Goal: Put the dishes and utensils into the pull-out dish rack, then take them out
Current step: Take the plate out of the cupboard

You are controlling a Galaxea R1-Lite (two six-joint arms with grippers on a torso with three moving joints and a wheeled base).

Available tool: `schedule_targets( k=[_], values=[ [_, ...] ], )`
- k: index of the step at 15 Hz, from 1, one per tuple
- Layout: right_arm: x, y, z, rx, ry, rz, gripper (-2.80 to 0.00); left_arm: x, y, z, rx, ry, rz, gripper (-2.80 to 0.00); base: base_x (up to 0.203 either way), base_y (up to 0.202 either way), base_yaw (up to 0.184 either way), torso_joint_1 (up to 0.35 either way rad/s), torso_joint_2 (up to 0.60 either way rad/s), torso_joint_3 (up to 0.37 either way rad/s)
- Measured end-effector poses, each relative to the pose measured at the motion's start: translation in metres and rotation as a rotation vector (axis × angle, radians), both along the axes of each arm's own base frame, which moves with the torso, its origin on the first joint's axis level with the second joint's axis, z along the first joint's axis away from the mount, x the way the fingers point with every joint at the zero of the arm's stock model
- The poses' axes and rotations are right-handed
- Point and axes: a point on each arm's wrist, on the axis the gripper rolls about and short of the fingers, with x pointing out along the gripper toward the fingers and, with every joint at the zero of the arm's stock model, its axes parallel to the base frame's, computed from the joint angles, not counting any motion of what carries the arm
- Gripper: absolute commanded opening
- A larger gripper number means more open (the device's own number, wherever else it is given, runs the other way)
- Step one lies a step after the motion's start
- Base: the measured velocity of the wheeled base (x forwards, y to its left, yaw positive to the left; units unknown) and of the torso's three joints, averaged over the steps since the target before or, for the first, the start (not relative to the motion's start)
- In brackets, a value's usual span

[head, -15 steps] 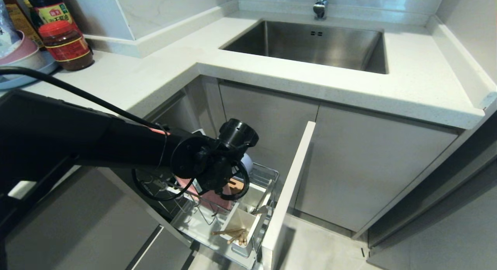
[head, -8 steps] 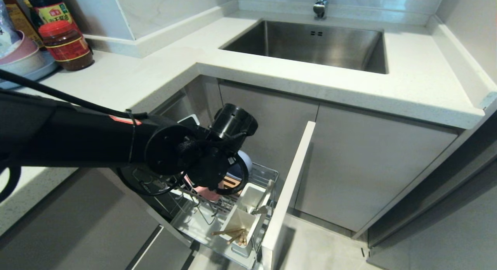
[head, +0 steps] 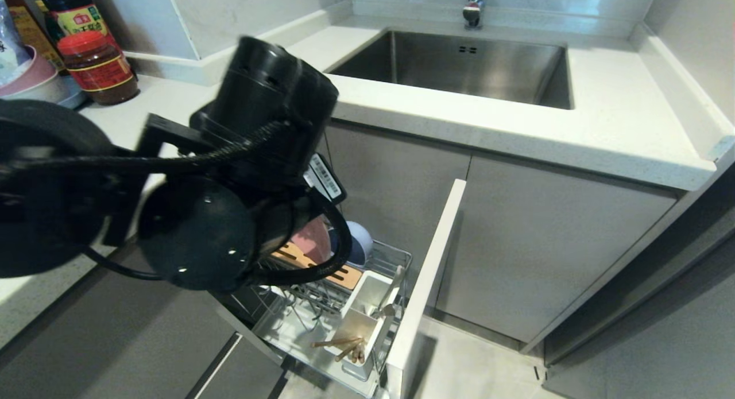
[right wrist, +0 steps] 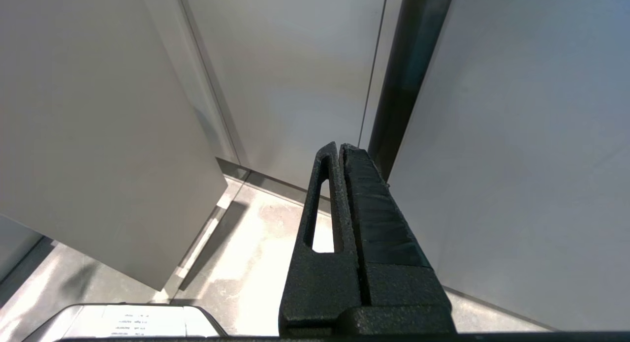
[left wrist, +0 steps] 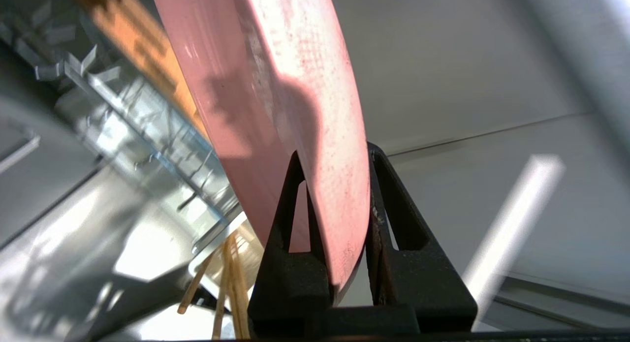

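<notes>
Pink plate [left wrist: 275, 86] in left end effector [left wrist: 334, 160]

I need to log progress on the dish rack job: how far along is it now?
Chopsticks and a metal utensil sit in the white utensil box, and the blue-grey bowl stands in the rack. Unloading is in hand: the left gripper is shut on the pink plate, above the rack. The bowl and utensils remain. The right gripper is parked, shut.
</notes>
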Motion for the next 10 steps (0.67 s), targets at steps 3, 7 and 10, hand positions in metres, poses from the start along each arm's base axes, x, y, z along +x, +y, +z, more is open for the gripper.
schedule_targets(
  k=[3,7,10],
  values=[
    [0.000,0.000,0.000,0.000,0.000,0.000,-2.80,-0.032,0.029,0.040,-0.027,-0.109,-0.039,-2.80,0.000,0.000,0.000,0.000,0.00,0.000],
    [0.000,0.000,0.000,0.000,0.000,0.000,-2.80,-0.060,0.085,0.093,-0.066,-0.292,-0.023,-2.80,0.000,0.000,0.000,0.000,0.00,0.000],
    [0.000,0.000,0.000,0.000,0.000,0.000,-2.80,-0.070,0.129,0.121,-0.045,-0.429,0.096,-2.80,0.000,0.000,0.000,0.000,0.00,0.000]
  ],
)
